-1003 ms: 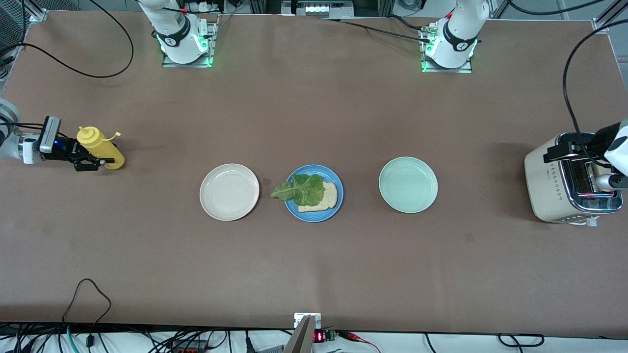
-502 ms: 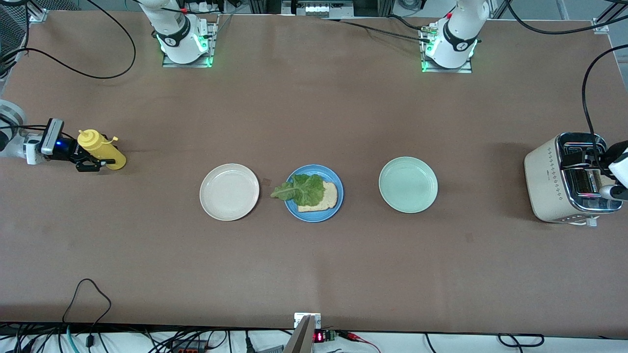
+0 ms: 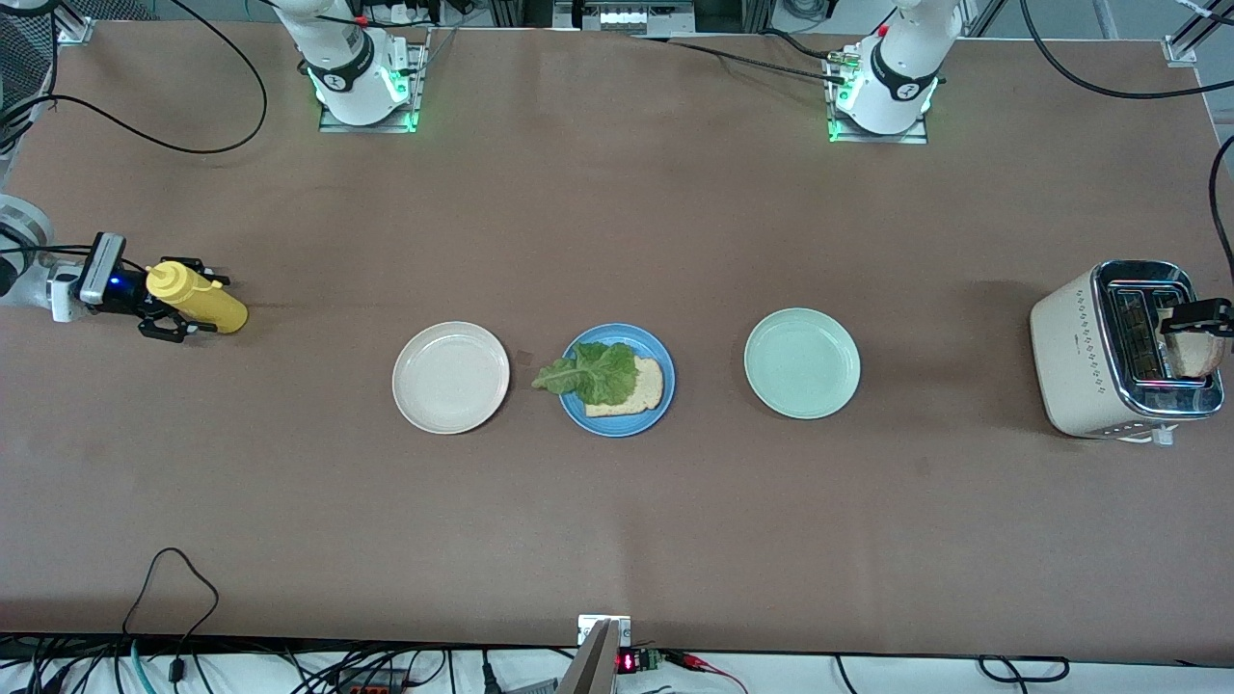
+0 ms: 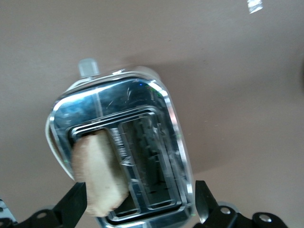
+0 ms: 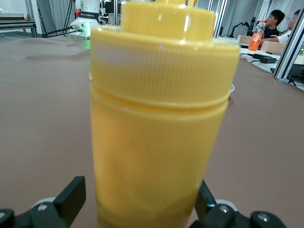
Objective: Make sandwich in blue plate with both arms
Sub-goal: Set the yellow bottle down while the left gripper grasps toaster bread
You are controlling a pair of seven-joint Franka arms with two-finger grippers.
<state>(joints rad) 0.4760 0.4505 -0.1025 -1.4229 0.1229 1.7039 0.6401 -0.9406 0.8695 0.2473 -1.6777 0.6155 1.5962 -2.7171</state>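
Left gripper [image 4: 140,202] hangs spread wide over the toaster [image 3: 1070,357] at three o'clock, toast [image 3: 1195,354] poking from its slot. Right gripper [image 3: 183,299], fingers spread, straddles the bottle [image 3: 202,301] at nine o'clock. Blue plate [image 3: 575,410] sits dead centre on the surface, carrying bread [image 3: 648,390] and lettuce [image 3: 598,374].

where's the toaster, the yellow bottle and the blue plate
toaster [image 3: 1080,361], front view, on its cream side wall
yellow bottle [image 3: 198,297], front view, on the middle of its body
blue plate [image 3: 617,426], front view, on its bare rim nearest the camera

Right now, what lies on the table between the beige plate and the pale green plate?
The blue plate with bread and lettuce, seen in the front view.
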